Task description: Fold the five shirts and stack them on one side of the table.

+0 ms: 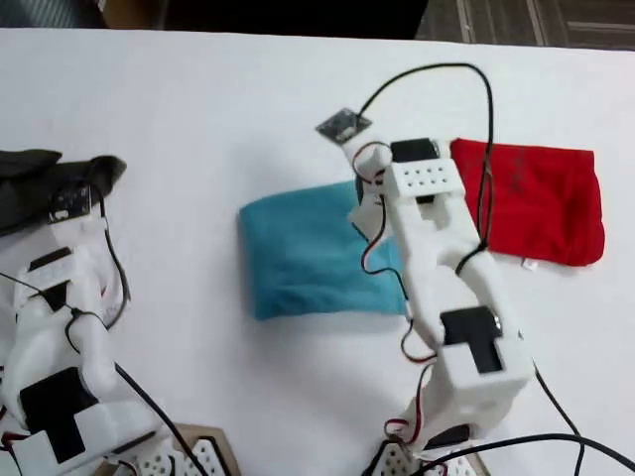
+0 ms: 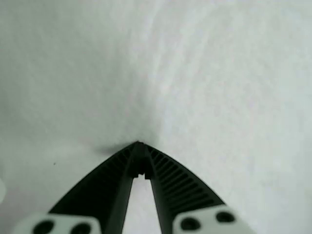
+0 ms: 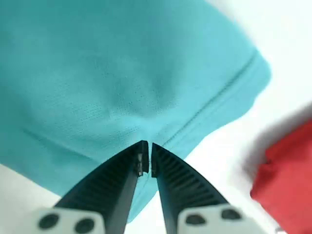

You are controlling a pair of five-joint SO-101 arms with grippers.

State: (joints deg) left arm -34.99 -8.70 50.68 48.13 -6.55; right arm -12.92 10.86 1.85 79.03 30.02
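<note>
Right wrist view: right gripper (image 3: pixel 145 152) closed above teal shirt (image 3: pixel 122 73); left gripper (image 2: pixel 140 151) closed — against white table (image 2: pixel 219 73).

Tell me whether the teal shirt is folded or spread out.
Folded. The teal shirt lies on the table as a compact rectangle, with no sleeves or collar spread out.

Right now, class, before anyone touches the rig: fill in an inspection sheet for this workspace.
Surface: white table, bare between the things on it.
Job's things: folded teal fabric shirt at centre; folded red fabric shirt apart to its right; dark crumpled cloth at the left edge.
Clutter: nothing seen.
Tools: right tool shut, tips over the teal shirt; left tool shut over white surface.
Cables: black cable loops over the right arm; red wires run along it.
Surroundings: dark floor beyond the far edge.
</note>
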